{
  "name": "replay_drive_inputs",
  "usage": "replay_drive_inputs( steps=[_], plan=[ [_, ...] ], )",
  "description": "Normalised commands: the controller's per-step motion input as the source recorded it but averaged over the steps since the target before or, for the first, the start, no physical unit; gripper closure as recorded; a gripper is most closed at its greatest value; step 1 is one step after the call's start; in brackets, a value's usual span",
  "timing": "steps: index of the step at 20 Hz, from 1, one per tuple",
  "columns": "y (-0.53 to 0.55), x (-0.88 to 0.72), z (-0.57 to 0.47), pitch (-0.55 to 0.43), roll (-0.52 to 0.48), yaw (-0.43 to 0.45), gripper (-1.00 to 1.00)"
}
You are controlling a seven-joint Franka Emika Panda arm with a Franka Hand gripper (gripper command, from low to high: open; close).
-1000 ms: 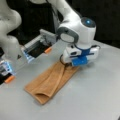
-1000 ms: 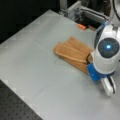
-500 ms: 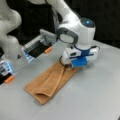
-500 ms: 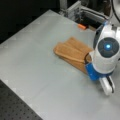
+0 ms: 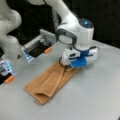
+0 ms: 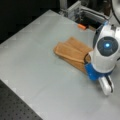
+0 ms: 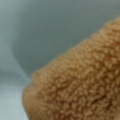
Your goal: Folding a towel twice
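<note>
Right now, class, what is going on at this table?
A Franka arm is working on a tan-orange towel that lies on the grey table. The towel is already folded into a long narrow strip, with one layer lying over another. The gripper is down at the strip's end at a front view's right, low against the cloth; its fingers are hidden behind the hand. The wrist view is filled with terry pile very close up, with bare table beside it.
</note>
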Motion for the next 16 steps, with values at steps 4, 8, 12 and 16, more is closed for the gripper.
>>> replay_drive_inputs(
  steps=[4,8,12,16],
  plan=[
    [0.04,-0.12,-0.10,-0.168,-0.116,0.002,1.00],
    [0.05,-0.10,-0.10,-0.153,-0.134,-0.018,1.00],
    [0.03,-0.08,-0.09,-0.144,-0.160,-0.054,1.00],
    [0.02,-0.07,0.02,-0.088,-0.177,-0.026,1.00]
  ],
)
